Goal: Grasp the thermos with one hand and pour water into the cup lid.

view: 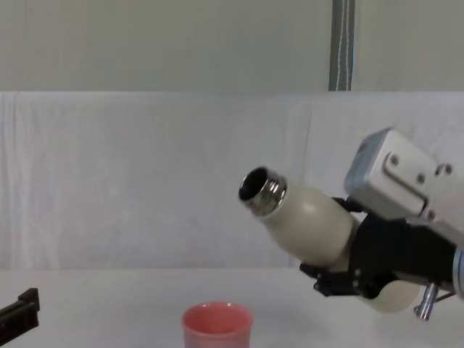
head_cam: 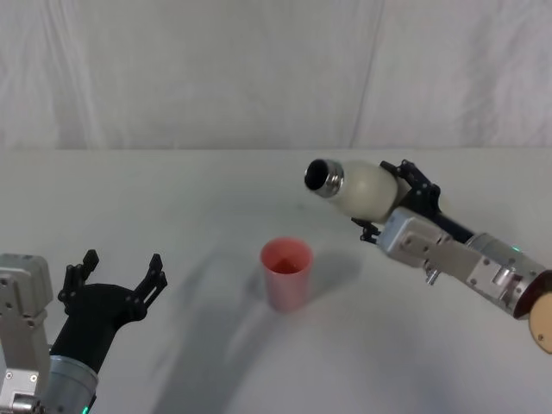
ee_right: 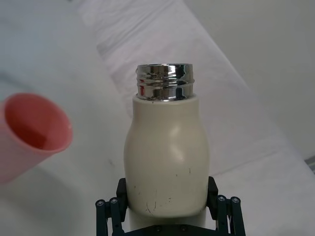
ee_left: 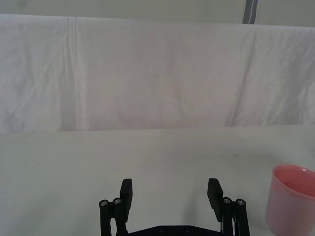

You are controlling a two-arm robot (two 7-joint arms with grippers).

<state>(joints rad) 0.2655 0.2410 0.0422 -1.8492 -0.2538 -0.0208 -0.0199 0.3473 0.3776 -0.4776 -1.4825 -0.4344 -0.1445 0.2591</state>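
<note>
White-draped worktop [head_cam: 172, 198]: right gripper [head_cam: 385, 203], jaws clamped on the tilted thermos [head_cam: 358, 188], should bring its neck over the cup lid [head_cam: 287, 272] before tipping further; left gripper [head_cam: 118, 278] idles, jaws apart.

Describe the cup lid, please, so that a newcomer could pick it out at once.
On the white-covered table, look near the middle, between the two arms. There the cup lid stands upright on its own, below the tilted thermos held in the right hand. It is small, round and pink; the thermos is cream-white.
</note>
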